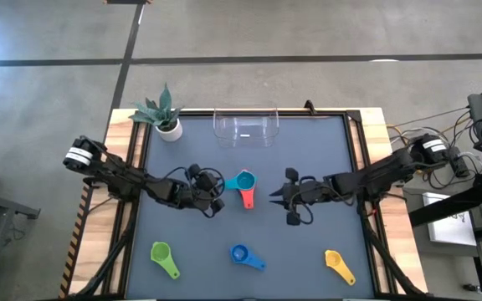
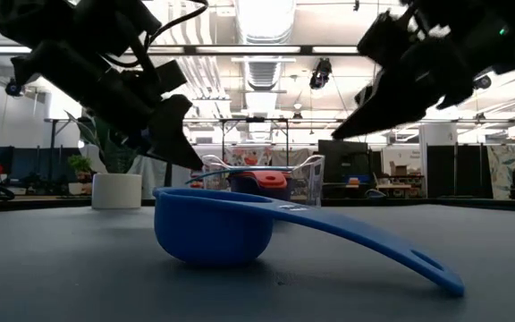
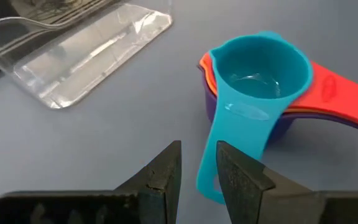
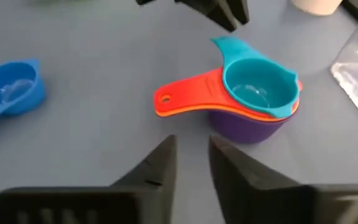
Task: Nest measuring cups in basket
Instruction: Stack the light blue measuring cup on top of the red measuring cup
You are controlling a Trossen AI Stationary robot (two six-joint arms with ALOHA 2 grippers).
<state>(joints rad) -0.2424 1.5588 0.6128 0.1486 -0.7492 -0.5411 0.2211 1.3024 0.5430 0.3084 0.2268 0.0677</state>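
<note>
No writing, label, brand, number or sign could be read in any of the views. The cups showed no legible size marks, the clear basket carried no print, and the screens and boards in the room beyond the table were too small and blurred to make out.

You're in an open lab or workshop hall: exposed ceiling ducts [image 2: 266, 67], strip lights [image 2: 266, 18], rows of monitors [image 2: 342, 156] and desks behind the table [image 2: 61, 268].
</note>
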